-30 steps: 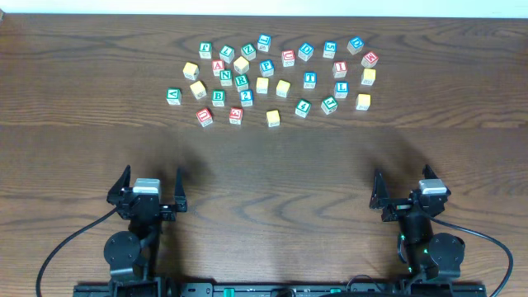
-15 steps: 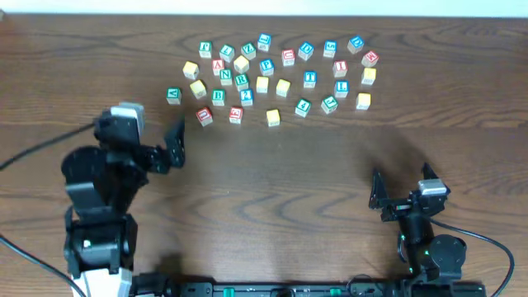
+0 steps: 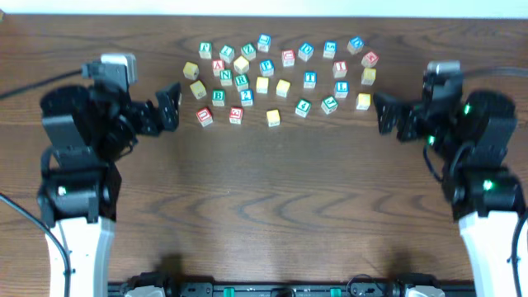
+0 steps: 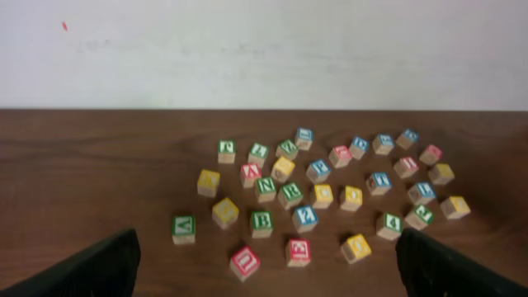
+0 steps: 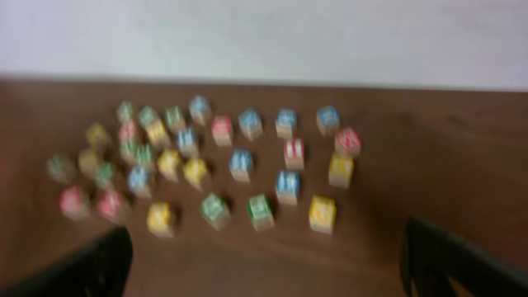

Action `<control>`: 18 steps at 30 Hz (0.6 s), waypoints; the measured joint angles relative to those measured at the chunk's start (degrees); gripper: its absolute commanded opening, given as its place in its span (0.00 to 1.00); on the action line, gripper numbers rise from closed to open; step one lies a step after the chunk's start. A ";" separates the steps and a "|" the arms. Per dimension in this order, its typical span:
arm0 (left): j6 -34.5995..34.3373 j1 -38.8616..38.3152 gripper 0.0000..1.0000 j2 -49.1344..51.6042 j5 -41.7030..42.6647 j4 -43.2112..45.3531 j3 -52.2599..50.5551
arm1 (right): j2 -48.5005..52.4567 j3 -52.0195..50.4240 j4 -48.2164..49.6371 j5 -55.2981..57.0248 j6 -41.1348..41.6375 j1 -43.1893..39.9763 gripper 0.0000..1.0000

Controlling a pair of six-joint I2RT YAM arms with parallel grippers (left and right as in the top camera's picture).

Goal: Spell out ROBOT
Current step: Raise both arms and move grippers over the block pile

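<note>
While both arms reach towards the far edge of the table, we see the letter blocks lying jumbled in a loose cluster near the middle of that edge, with no word spelled out. Our left gripper sits just off the cluster's left end, its jaws spread wide with nothing between them. The left wrist view shows its two fingers in opposite bottom corners of the frame. Our right gripper sits just off the cluster's right end, likewise wide open and empty. Among the blocks we can read a green B on the cluster's near left side. The right wrist view is too blurred for us to read any letters.
</note>
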 measured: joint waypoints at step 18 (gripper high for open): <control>0.00 -0.02 0.98 24.92 0.50 -17.31 24.37 | 30.91 28.46 -16.28 -5.22 -1.86 0.00 0.99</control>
